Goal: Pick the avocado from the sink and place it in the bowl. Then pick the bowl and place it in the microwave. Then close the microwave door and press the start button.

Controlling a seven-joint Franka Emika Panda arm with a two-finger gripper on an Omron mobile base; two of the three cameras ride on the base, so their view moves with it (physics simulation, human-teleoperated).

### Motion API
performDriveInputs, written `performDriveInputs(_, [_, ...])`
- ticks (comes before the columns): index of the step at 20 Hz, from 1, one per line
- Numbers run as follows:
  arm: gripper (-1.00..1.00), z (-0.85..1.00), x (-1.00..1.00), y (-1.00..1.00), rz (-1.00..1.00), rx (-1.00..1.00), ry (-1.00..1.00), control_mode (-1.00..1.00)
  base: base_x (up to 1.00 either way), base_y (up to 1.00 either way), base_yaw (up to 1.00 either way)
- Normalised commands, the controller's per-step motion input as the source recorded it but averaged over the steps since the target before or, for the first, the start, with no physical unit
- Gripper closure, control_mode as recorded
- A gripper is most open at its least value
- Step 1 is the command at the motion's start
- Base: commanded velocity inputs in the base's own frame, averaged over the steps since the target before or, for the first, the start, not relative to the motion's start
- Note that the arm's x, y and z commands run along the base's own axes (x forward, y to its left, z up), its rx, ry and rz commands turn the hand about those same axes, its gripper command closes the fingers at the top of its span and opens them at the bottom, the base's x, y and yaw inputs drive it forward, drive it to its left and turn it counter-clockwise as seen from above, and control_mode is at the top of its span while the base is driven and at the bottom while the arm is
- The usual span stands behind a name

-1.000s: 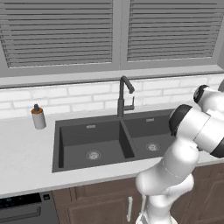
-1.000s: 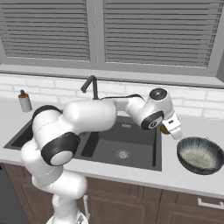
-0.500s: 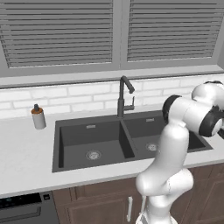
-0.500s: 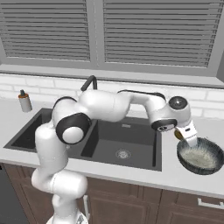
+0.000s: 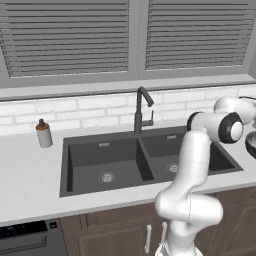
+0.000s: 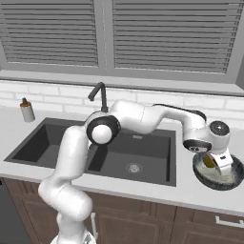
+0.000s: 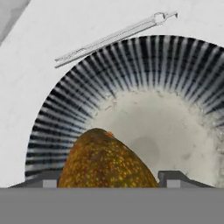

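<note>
One avocado (image 7: 107, 159) sits pinched between the jaws of the gripper (image 6: 215, 162), held just above the inside of the bowl (image 6: 233, 175) on the counter (image 6: 143, 188) right of the sink (image 6: 143, 155); a thin metal utensil (image 7: 116, 36) lies beside the bowl's rim

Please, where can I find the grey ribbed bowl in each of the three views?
Left base view: the bowl at the right edge, cut off, at middle height.
Right base view: lower right.
Hand view: centre and right, behind the avocado.
Shared landmark: the white counter under it, right of the sink.
</note>
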Motion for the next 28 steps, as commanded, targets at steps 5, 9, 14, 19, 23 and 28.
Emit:
performDriveInputs(5, [1.0, -0.4, 0.42, 0.03, 0.02, 0.0, 0.28, -1.0, 0.0, 0.0, 0.0])
performDriveInputs(9, [1.0, -0.4, 0.29, 0.0, 0.06, 0.05, 0.09, -1.0, 0.0, 0.0, 0.0])
performDriveInputs(14, [-1.0, -0.45, -0.01, 0.0, 0.06, 0.1, 0.0, -1.0, 0.0, 0.0, 0.0])
performDriveInputs(19, [-1.0, -0.02, -0.04, 0.0, 0.01, 0.05, 0.0, -1.0, 0.0, 0.0, 0.0])
performDriveInputs(23, [-1.0, 0.11, 0.0, 0.01, 0.0, 0.01, -0.05, -1.0, 0.0, 0.0, 0.0])
performDriveInputs(28, [-1.0, 0.44, -0.01, 0.16, 0.02, 0.0, -0.17, -1.0, 0.0, 0.0, 0.0])
